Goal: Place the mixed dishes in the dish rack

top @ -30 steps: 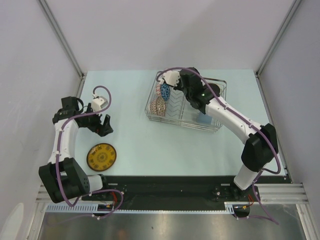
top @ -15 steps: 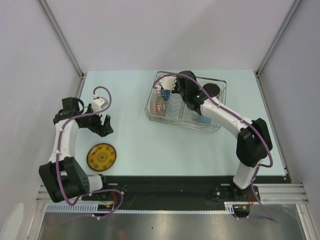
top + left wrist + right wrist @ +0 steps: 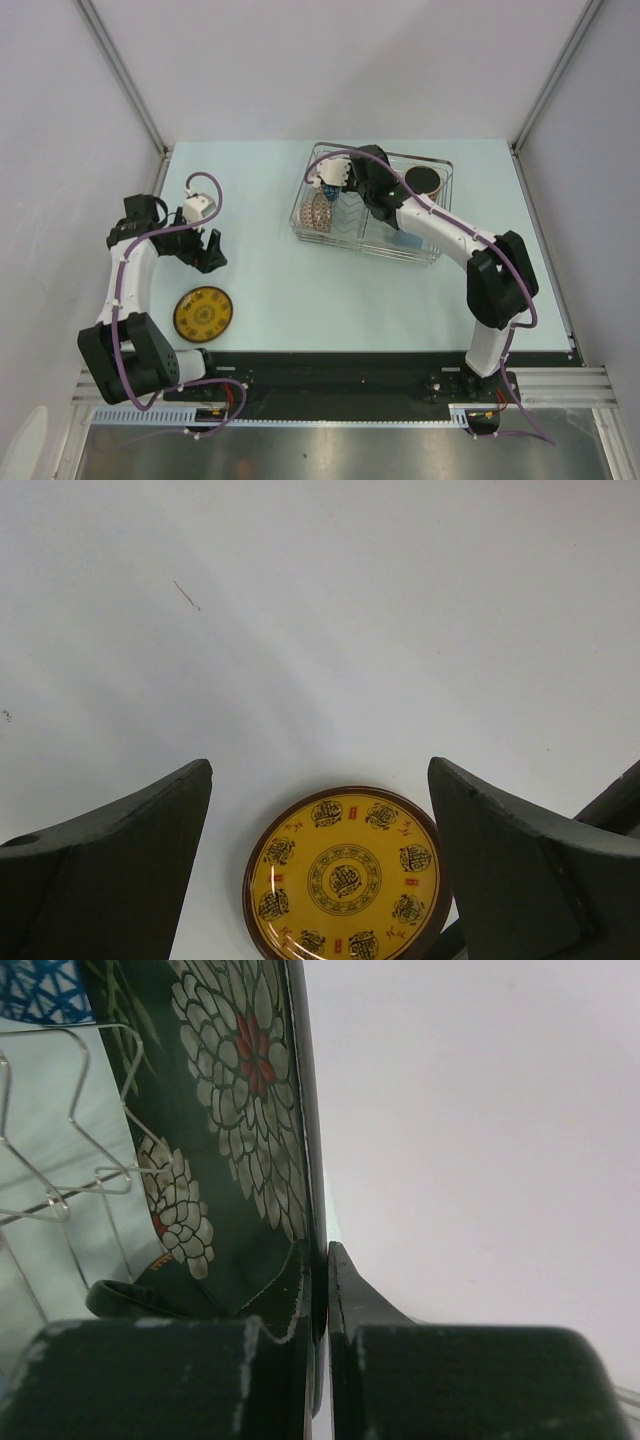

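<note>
My right gripper [image 3: 352,195] is over the left section of the silver wire dish rack [image 3: 440,165]. In the right wrist view it [image 3: 322,1265] is shut on the rim of the black square floral plate [image 3: 235,1110], which stands on edge among the rack wires [image 3: 60,1195]. The blue patterned bowl [image 3: 329,188] and the beige-pink bowl [image 3: 319,212] stand in the slots beside it. The tan mug with black inside [image 3: 424,180] and the light-blue cup [image 3: 408,240] sit in the right section. My left gripper [image 3: 208,253] is open and empty above the yellow patterned plate [image 3: 203,312], which lies flat on the table [image 3: 343,880].
The right arm arches over the rack's right half. Grey walls close in the table at the left, the back and the right. The black rail with the arm bases [image 3: 330,375] runs along the near edge.
My right gripper has moved left and lower over the rack's plate slots with the black plate in it. The left arm and the yellow plate have not moved.
</note>
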{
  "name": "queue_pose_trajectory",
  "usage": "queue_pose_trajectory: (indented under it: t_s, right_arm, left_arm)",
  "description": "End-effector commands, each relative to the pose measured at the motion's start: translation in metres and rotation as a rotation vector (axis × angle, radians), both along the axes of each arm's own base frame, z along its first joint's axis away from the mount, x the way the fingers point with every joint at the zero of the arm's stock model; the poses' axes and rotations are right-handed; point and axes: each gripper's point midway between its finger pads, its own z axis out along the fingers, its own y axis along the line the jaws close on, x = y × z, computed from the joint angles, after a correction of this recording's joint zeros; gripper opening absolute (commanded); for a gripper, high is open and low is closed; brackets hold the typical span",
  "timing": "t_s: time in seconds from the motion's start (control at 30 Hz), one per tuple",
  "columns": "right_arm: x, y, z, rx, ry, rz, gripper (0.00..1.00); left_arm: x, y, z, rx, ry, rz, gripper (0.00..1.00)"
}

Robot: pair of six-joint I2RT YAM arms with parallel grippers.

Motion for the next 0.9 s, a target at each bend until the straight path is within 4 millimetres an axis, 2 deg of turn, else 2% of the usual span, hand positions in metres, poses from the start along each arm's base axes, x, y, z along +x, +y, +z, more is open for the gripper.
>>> queue_pose_trajectory:
  t_s: [0.0,0.17,0.4,0.43,0.47,0.63,0.7,0.87]
  right_arm:
    - [0.022,-0.004,0.044,0.119,-0.155,-0.048,0.0]
    - [0.025,-0.005,0.031,0.126,-0.135,-0.062,0.0]
    - [0.022,-0.01,0.026,0.139,-0.125,-0.105,0.01]
    - [0.022,-0.013,0.027,0.139,-0.128,-0.122,0.07]
    - [0.021,-0.012,0.026,0.145,-0.128,-0.127,0.25]
    - [0.018,-0.019,0.029,0.177,-0.136,-0.171,0.41]
    - [0.018,-0.02,0.03,0.181,-0.145,-0.181,0.62]
    - [0.014,-0.02,0.054,0.225,-0.207,-0.2,0.77]
  left_arm:
    - [0.004,-0.002,0.008,-0.034,-0.033,-0.006,0.94]
    - [0.004,-0.002,0.008,-0.035,-0.037,-0.007,0.94]
    - [0.004,-0.002,0.007,-0.037,-0.037,-0.006,0.94]
    - [0.004,-0.002,0.007,-0.038,-0.035,-0.005,0.94]
    - [0.004,-0.002,0.007,-0.038,-0.035,-0.005,0.94]
    - [0.004,-0.002,0.007,-0.038,-0.036,-0.004,0.94]
    - [0.003,-0.002,0.006,-0.036,-0.037,-0.003,0.94]
    - [0.003,-0.002,0.006,-0.039,-0.037,-0.004,0.94]
